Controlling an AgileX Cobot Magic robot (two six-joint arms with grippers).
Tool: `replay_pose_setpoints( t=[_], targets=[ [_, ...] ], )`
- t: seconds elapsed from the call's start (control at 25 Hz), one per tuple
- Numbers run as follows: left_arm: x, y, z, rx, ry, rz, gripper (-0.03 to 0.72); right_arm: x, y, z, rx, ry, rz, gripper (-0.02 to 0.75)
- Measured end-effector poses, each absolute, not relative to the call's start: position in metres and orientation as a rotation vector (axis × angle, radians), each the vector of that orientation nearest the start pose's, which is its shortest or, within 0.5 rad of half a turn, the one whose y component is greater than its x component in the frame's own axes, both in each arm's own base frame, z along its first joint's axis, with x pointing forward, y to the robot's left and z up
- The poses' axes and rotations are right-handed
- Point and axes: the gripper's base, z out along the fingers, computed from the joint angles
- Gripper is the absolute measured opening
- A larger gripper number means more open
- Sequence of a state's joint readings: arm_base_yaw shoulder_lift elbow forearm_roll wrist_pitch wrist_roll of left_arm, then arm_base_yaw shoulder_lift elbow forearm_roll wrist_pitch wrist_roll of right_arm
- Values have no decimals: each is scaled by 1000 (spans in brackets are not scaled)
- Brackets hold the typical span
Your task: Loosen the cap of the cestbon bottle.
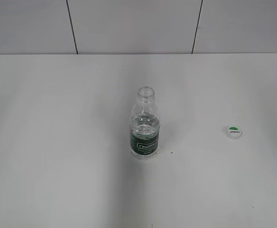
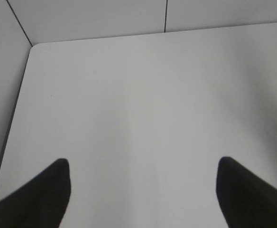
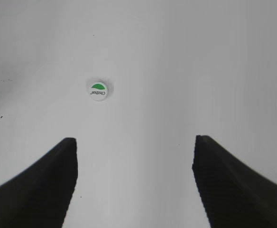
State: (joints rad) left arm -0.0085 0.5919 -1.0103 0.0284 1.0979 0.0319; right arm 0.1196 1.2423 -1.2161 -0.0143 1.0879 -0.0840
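Here we see the cestbon bottle (image 1: 145,124) upright at mid-table, neck bare; the cap (image 1: 233,132) lies well apart to its right. Both the left gripper (image 2: 143,190) and the right gripper (image 3: 134,180) hang wide and empty. We judge loosening complete; only withdrawal remains.

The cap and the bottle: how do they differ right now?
The bottle stands upright mid-table with its neck open; the cap lies flat, apart, to its right. The bottle is clear and far bigger; the cap is white and opaque. Both carry green branding.
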Motion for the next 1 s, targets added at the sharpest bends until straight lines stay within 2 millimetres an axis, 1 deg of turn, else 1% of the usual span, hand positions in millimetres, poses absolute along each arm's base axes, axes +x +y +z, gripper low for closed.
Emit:
replay_pose_setpoints(
  t=[0.16, 0.24, 0.32, 0.44, 0.52, 0.6, 0.68, 0.88, 1.0],
  targets=[
    [43, 2, 373, 42, 2142, 50, 566, 219, 25, 369, -263, 2542, -5, 577],
    [29, 2, 361, 41, 2126, 50, 566, 206, 24, 372, -260, 2515, -4, 577],
    [19, 2, 350, 41, 2114, 50, 566, 193, 22, 373, -258, 2494, -4, 577],
    [10, 2, 335, 41, 2089, 51, 566, 171, 19, 375, -252, 2440, -4, 577],
    [6, 2, 326, 42, 2077, 52, 566, 152, 17, 375, -248, 2395, -5, 577],
    [5, 2, 317, 43, 2088, 51, 566, 128, 14, 377, -241, 2328, -6, 577],
    [7, 1, 310, 45, 2097, 39, 566, 110, 11, 375, -241, 2283, -13, 577],
    [11, 1, 297, 46, 2121, 25, 566, 72, 2, 367, -236, 2188, -89, 577],
    [12, 1, 292, 46, 2121, 25, 566, 49, -2, 359, -226, 2126, -99, 577]
  ],
)
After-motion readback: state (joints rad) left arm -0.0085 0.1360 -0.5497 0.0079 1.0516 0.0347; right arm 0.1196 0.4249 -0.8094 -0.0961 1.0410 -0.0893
